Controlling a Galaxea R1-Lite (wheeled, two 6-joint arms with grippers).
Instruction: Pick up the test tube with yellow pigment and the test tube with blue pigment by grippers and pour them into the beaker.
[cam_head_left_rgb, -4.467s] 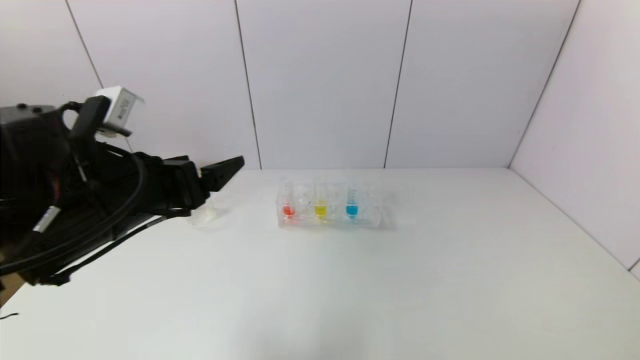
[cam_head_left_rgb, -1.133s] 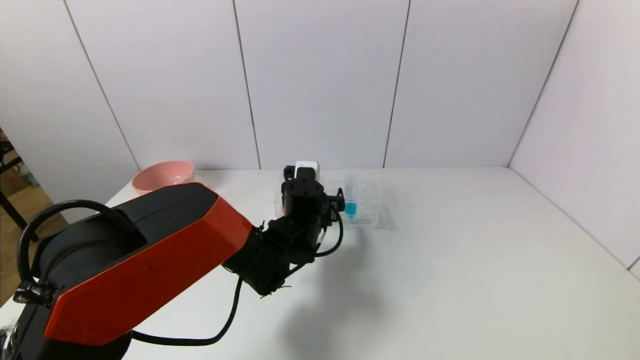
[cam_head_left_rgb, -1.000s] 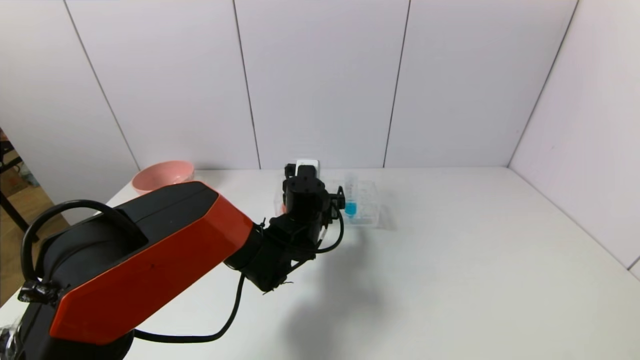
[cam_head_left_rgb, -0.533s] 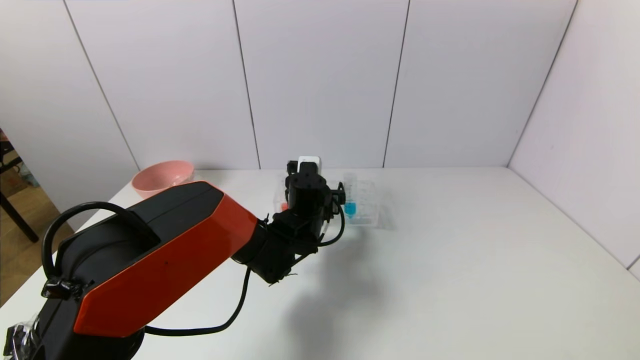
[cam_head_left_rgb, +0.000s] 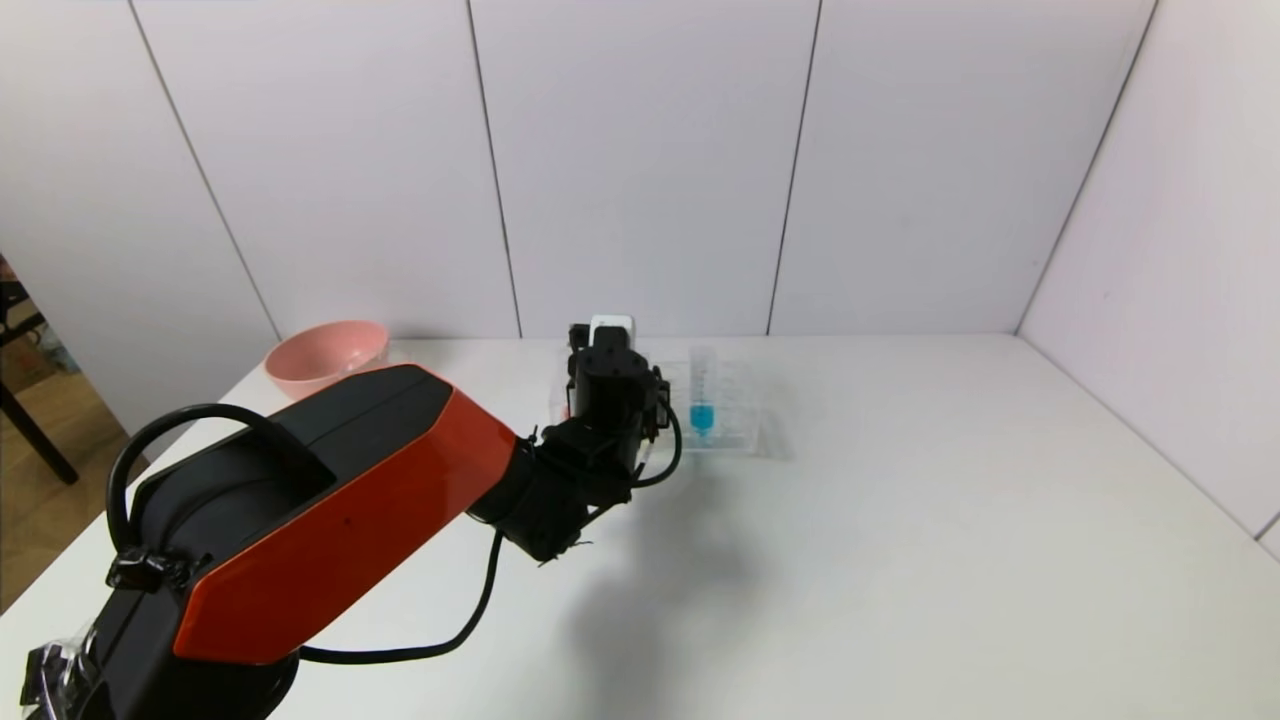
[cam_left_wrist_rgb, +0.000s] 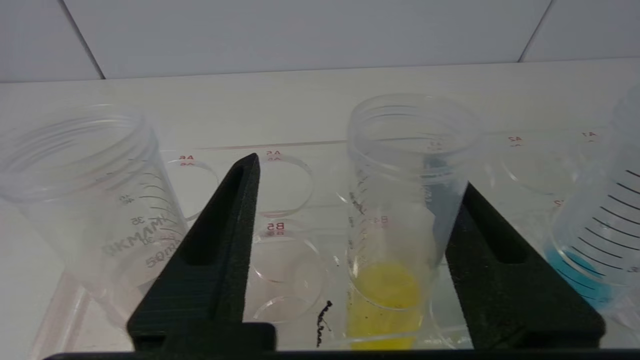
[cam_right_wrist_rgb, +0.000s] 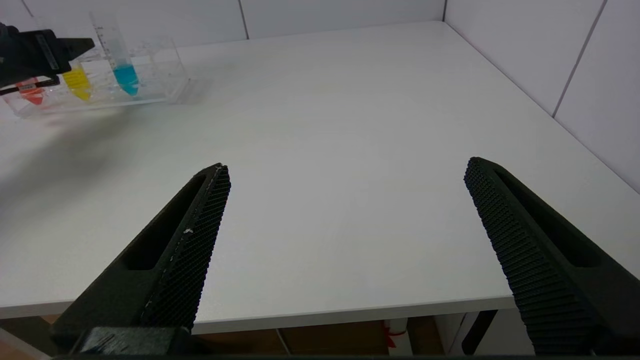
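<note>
My left gripper (cam_left_wrist_rgb: 360, 172) is closing and straddles the test tube with yellow pigment (cam_left_wrist_rgb: 395, 280), which stands upright in the clear rack (cam_left_wrist_rgb: 285, 200). One finger lies against the tube's side and a gap remains at the other finger (cam_left_wrist_rgb: 220, 235). The test tube with blue pigment (cam_left_wrist_rgb: 595, 250) stands one slot further along, outside the jaws. In the head view the wrist (cam_head_left_rgb: 610, 385) hides the yellow tube, while the blue tube (cam_head_left_rgb: 702, 400) shows beside it. The beaker is hidden. My right gripper (cam_right_wrist_rgb: 347, 167) hangs open and empty over the table's near edge.
A third clear tube (cam_left_wrist_rgb: 85, 200) stands in the rack just outside the other finger. A pink bowl (cam_head_left_rgb: 327, 352) sits at the table's back left. The rack (cam_head_left_rgb: 745, 420) stands near the back wall. White wall panels close off the right side.
The left arm swung in from the far left to the rack. In the last second its gripper began to close, so more of the blue tube shows.
</note>
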